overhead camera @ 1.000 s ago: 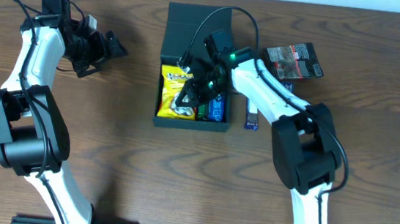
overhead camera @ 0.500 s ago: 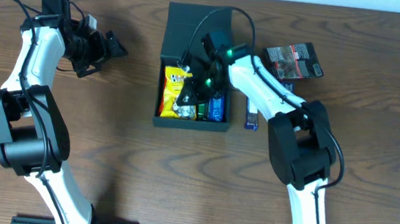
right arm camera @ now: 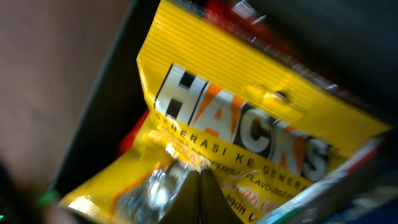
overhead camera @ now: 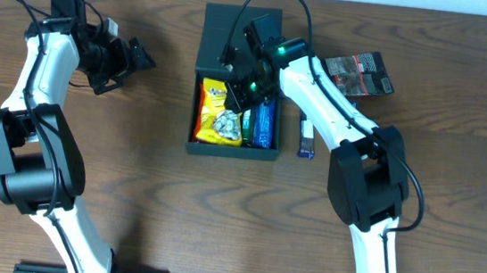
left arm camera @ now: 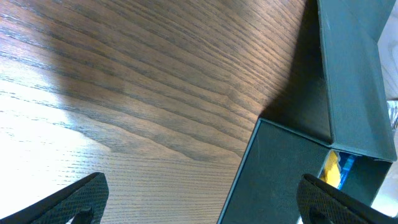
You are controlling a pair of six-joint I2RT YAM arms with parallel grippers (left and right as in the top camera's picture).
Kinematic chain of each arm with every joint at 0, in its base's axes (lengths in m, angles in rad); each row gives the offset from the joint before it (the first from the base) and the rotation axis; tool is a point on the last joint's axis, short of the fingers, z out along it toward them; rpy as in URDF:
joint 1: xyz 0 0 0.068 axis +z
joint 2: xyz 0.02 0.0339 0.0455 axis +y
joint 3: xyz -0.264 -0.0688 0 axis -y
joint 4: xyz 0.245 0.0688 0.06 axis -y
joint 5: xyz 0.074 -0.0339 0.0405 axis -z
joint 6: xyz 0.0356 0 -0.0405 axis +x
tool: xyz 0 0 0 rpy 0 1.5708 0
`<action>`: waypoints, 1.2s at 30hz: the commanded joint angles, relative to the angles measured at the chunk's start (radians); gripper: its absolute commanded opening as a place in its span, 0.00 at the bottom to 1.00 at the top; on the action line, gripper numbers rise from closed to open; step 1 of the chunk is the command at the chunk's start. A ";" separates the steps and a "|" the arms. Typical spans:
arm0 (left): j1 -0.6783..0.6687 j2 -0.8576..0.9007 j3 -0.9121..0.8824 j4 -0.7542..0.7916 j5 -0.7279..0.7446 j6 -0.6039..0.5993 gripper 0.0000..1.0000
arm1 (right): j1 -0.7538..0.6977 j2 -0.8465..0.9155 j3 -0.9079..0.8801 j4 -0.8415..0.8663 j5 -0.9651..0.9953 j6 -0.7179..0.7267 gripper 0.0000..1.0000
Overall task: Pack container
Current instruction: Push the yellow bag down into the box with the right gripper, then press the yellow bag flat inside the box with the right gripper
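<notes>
2 grippers we see: left gripper (overhead camera: pixel 137 57) spread wide over the table (overhead camera: pixel 133 171), left of the container (overhead camera: pixel 222 36); right gripper (overhead camera: pixel 244 88) pressed together on nothing, above the yellow packet (overhead camera: pixel 212 120) inside that open, mid-table container.

Right claw (overhead camera: pixel 239 89) now further back than a second ago, gone from box (overhead camera: pixel 233 151) middle toward lid end. Forearm swings up with it. Yellow packet (overhead camera: pixel 218 112) no longer hidden under me, lies uncovered in left half. Blue packet (overhead camera: pixel 263 125) beside it now in plain view.
</notes>
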 commanded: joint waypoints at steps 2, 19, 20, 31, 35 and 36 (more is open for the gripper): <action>0.000 -0.010 0.026 -0.005 -0.006 0.004 0.98 | 0.007 -0.021 -0.006 0.066 0.115 0.039 0.01; 0.000 -0.010 0.026 -0.003 -0.020 0.003 0.98 | 0.013 -0.019 0.079 0.002 0.107 0.077 0.01; 0.000 -0.010 0.026 -0.003 -0.026 0.004 0.97 | 0.003 -0.032 0.084 -0.007 0.108 0.077 0.01; 0.000 -0.010 0.026 -0.002 -0.029 0.004 0.97 | -0.080 -0.098 0.044 -0.150 0.106 0.064 0.01; 0.000 -0.010 0.026 -0.002 -0.029 0.003 0.98 | -0.041 -0.095 -0.029 -0.144 0.106 0.049 0.02; 0.000 -0.010 0.026 -0.002 -0.029 0.003 0.98 | -0.033 -0.095 -0.044 -0.137 0.107 0.049 0.01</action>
